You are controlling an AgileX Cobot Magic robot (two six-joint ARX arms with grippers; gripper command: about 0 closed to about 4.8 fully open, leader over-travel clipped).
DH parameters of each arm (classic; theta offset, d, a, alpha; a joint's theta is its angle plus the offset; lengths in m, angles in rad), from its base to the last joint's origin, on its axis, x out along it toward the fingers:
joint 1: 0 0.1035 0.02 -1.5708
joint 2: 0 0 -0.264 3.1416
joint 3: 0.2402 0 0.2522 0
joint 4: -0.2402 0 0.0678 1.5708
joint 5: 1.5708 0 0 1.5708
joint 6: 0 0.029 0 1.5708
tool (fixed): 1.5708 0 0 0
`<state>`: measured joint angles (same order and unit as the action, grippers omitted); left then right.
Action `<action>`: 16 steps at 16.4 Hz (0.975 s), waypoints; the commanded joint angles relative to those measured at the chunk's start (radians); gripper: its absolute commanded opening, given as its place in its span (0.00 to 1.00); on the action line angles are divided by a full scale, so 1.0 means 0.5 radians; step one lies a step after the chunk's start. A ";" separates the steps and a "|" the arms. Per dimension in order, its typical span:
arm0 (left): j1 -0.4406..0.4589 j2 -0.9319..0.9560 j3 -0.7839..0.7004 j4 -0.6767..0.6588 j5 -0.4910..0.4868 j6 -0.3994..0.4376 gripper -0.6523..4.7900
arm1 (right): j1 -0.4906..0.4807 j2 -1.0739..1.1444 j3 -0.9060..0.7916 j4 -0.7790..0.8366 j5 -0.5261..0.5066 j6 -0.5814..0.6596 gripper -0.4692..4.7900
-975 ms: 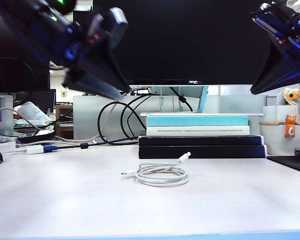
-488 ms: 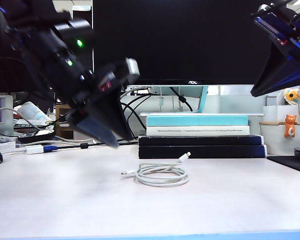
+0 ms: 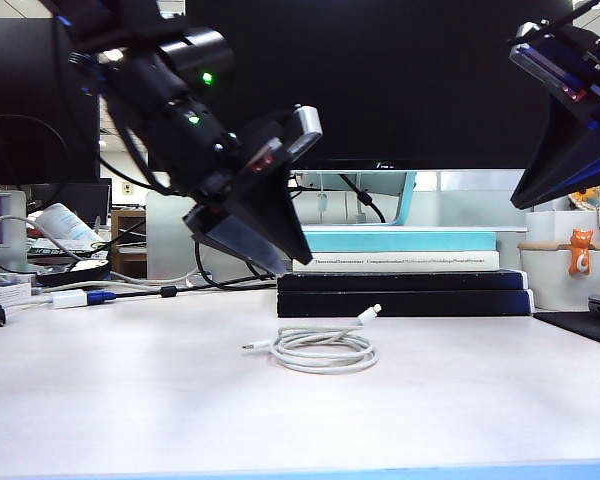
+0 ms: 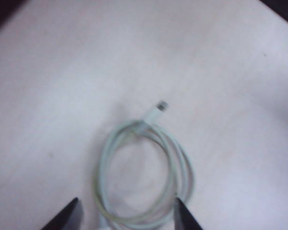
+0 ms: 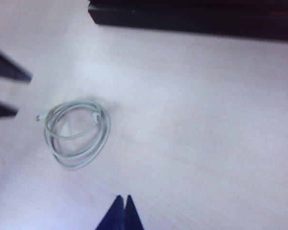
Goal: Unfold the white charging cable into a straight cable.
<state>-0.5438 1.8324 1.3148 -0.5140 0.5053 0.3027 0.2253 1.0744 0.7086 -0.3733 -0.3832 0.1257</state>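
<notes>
Two loose loops of thin white charging cable (image 3: pixel 323 349) lay coiled on the pale desk (image 3: pixel 130 400), both ends free, nothing yet unfolded. Above and just behind it hung the left gripper (image 3: pixel 250 240), its dark fingers (image 4: pixel 67 218) apart and framing the coil. High to the right, well clear, the right gripper (image 5: pixel 121 211) kept its fingers pressed together. I judged this the approach; next, one plug end needed pinching.

the monitor (image 3: pixel 380 80) bears a small "aoc" logo on its lower bezel; the lettering on the book spine (image 3: pixel 395 262) is too small to read.
</notes>
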 commanded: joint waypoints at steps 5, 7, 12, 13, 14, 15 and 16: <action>-0.040 0.189 0.159 -0.152 -0.119 0.047 0.59 | 0.001 -0.005 0.011 0.014 -0.009 -0.006 0.08; -0.069 0.211 0.159 -0.166 -0.180 0.075 0.59 | 0.001 -0.005 0.011 0.020 -0.009 -0.006 0.08; -0.166 0.271 0.159 -0.156 -0.446 0.114 0.59 | 0.001 -0.005 0.011 0.021 -0.010 -0.006 0.08; -0.180 0.285 0.159 -0.153 -0.481 0.129 0.59 | 0.001 -0.005 0.011 0.022 -0.009 -0.007 0.08; -0.190 0.306 0.159 -0.159 -0.479 0.135 0.56 | 0.001 -0.005 0.011 0.021 -0.009 -0.006 0.08; -0.190 0.318 0.159 -0.160 -0.482 0.128 0.55 | 0.001 -0.005 0.011 0.021 -0.009 -0.007 0.08; -0.201 0.343 0.159 -0.163 -0.535 0.128 0.44 | 0.001 -0.005 0.011 0.021 -0.009 -0.007 0.08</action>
<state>-0.6376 1.9915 1.3930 -0.5900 0.2668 0.3664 0.2253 1.0744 0.7086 -0.3737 -0.3832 0.1257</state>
